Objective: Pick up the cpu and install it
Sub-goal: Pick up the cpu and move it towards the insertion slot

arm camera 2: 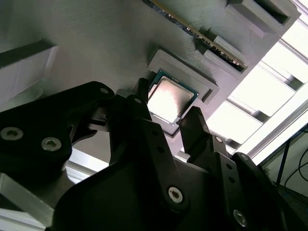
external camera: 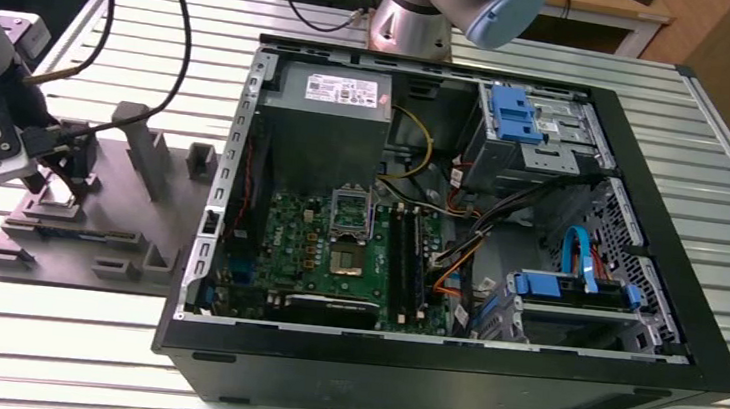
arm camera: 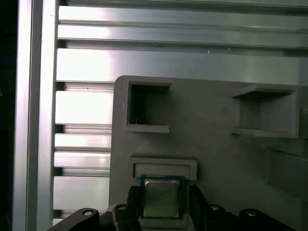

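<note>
**A:** Where does your gripper (external camera: 52,186) stand?

**B:** At the exterior view's left, low over the grey holder plate (external camera: 135,228) on the slatted desk (external camera: 61,306). It is just beside the open computer case (external camera: 457,369) and outside it.

**A:** And the cpu (arm camera: 161,196)?

**B:** You see it in both wrist views. It lies flat in a shallow square recess of the plate, silvery top up, greenish rim showing.

**A:** The fingers (arm camera 2: 195,125)?

**B:** Spread — one on each side of the chip, close at its edges. Whether they touch it cannot be told. The motherboard (external camera: 302,229) lies well apart, inside the case.
</note>
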